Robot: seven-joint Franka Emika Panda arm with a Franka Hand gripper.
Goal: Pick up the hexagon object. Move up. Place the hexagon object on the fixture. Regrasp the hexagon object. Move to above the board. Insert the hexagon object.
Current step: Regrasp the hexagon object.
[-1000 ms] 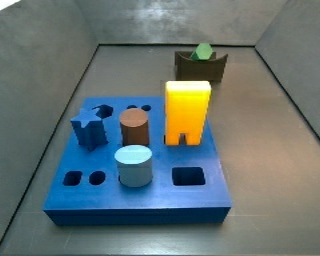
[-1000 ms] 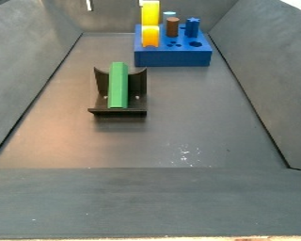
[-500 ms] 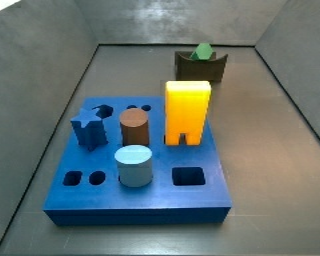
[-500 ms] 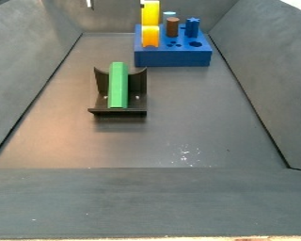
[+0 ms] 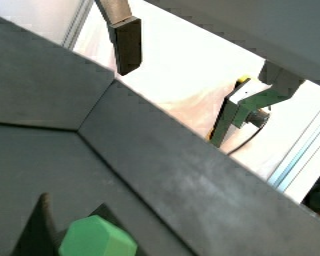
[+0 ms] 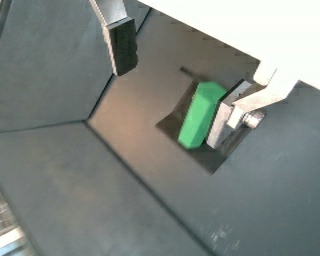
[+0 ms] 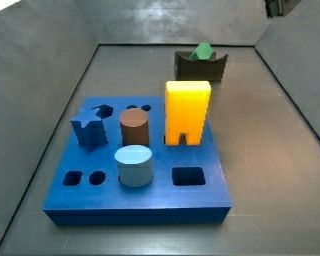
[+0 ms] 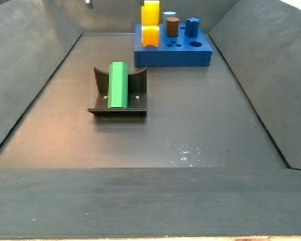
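The green hexagon object point(image 8: 117, 85) lies lengthwise in the notch of the dark fixture point(image 8: 117, 111), with its end showing above the fixture point(image 7: 200, 69) in a side view point(image 7: 202, 50). Both wrist views show the hexagon object point(image 6: 199, 115) point(image 5: 96, 238) well below my gripper point(image 6: 179, 85) point(image 5: 186, 85), which is open with nothing between its fingers point(image 6: 123, 50). In a side view only a dark tip of the gripper point(image 7: 274, 6) shows, high at the top corner above the fixture. The blue board point(image 7: 136, 205) point(image 8: 179, 58) lies apart from the fixture.
A yellow block point(image 7: 188, 110), a brown cylinder point(image 7: 135, 128), a light-blue cylinder point(image 7: 133, 166) and a blue star peg point(image 7: 85, 128) stand on the board. Grey walls slope up around the dark floor point(image 8: 179, 132).
A dark tip of the gripper has come into view at the top corner of a side view. The hexagon object, the fixture and the board have not moved.
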